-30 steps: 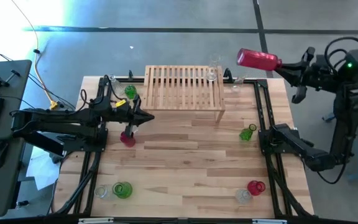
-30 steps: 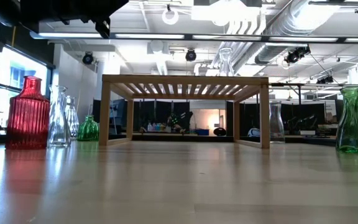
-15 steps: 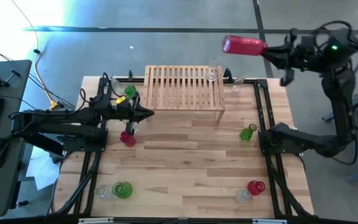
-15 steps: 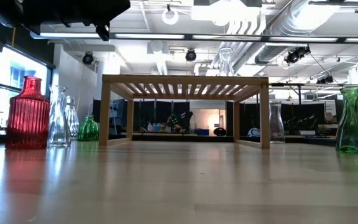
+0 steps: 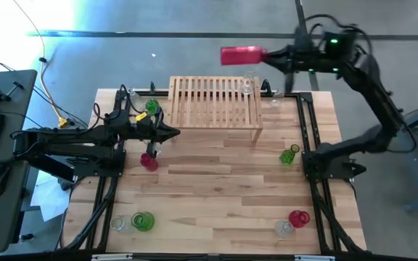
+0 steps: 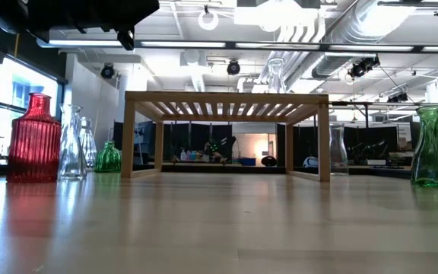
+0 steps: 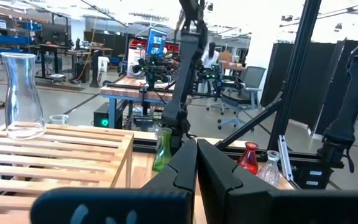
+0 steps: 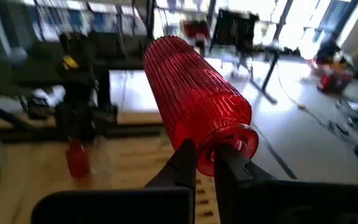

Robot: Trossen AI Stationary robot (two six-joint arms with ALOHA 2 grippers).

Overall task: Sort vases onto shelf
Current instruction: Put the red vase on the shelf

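My right gripper [image 5: 271, 55] is shut on a red ribbed vase [image 5: 241, 55], high in the air by the far right corner of the light-wood shelf [image 5: 215, 101]. A clear vase [image 5: 249, 84] stands on the shelf's far right part. My left gripper [image 5: 174, 133] is shut and empty, level over the table left of the shelf; a small red vase [image 5: 149, 160] stands just below it. More vases stand on the table: green [image 5: 151, 107], clear [image 5: 129, 94], green [image 5: 290, 154], red [image 5: 298, 217]. My right gripper holds the red vase by its mouth rim [image 8: 236, 144]. One finger [image 8: 225, 160] seems to reach into the mouth and the other [image 8: 184, 157] lies outside the neck. The fingers come level from the table's right. The vase lies on its side in the air, bottom toward the left.
A green vase [image 5: 143, 221] and a clear one [image 5: 118, 223] stand at the near left, a clear one [image 5: 284, 229] at the near right, another [image 5: 274, 98] by the shelf's far right leg. Black frame rails [image 5: 312, 130] run along both table sides.
My right gripper has swung toward the table's left along the far edge, carrying the red vase from beyond the table's far right corner to beside the shelf's far right corner. The vase has stayed lying about level in the air.
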